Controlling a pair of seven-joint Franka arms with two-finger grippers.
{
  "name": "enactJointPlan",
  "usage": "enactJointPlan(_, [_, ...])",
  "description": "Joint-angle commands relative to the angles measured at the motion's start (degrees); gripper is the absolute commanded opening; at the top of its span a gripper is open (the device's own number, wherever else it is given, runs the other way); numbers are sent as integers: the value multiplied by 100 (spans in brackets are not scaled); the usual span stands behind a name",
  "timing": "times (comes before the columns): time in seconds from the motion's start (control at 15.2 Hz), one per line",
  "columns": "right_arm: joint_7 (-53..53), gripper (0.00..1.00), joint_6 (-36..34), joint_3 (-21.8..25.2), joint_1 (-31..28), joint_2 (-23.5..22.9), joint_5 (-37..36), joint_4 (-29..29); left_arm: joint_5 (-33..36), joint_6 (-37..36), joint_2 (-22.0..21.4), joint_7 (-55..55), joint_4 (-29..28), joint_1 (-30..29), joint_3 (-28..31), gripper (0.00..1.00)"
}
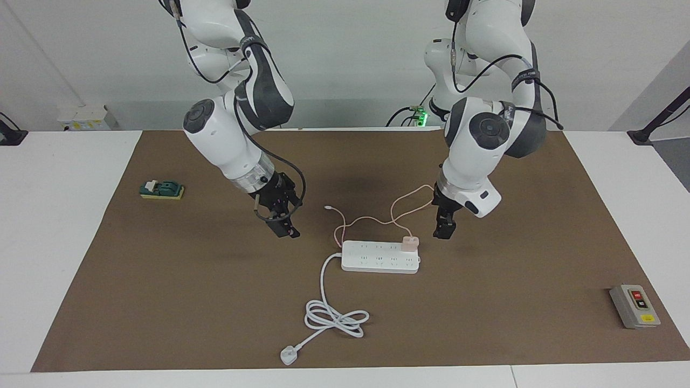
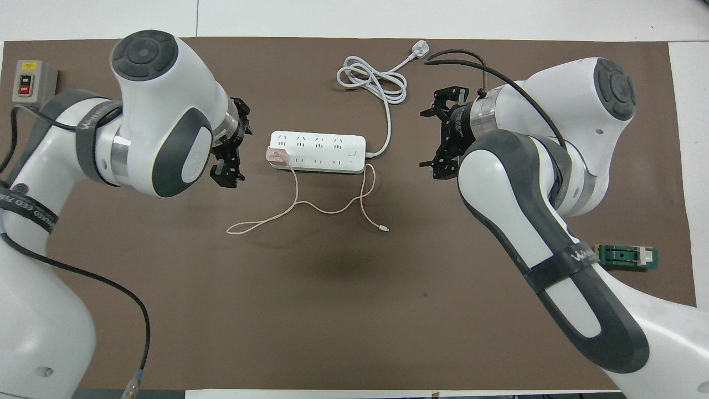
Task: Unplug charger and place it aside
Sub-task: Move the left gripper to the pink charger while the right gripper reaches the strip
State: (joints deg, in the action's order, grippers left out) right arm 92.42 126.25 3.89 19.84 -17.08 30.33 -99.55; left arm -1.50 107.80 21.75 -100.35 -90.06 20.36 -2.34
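Charger (image 1: 410,243) plugged into power strip (image 1: 380,257), left gripper (image 1: 444,230) beside

The small pale pink, cube-shaped plug adapter (image 1: 409,243) (image 2: 275,155) sits upright, plugged into a socket of the long white multi-socket power strip (image 1: 380,257) (image 2: 318,151), at the strip's end toward the left arm and on its row nearer to the robots. From the adapter its long, thin pink cable (image 1: 396,212) (image 2: 310,206) trails loosely over the brown mat toward the robots, bending in slack loops. The cable ends in a small white connector (image 1: 326,207) (image 2: 384,228), lying flat on the mat, apart from the strip.
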Motion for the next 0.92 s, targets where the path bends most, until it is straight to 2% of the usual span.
enactJointPlan(0.0, [92,100,137,7,80,-260,656,-3,-61,22,277,-160,199,170,110,100])
enactJointPlan(0.33, [74,100,971,7,765,-682,896,67,-61,5,724,-161,813,179,110,100])
enactJointPlan(0.66, [-355,100,840,-63,828,-981,974,138,-61,382,875,-248,779,258,110,100])
enactJointPlan(0.86, [-663,100,831,-55,819,-1384,1344,532,-61,636,840,-433,578,346,110,100])
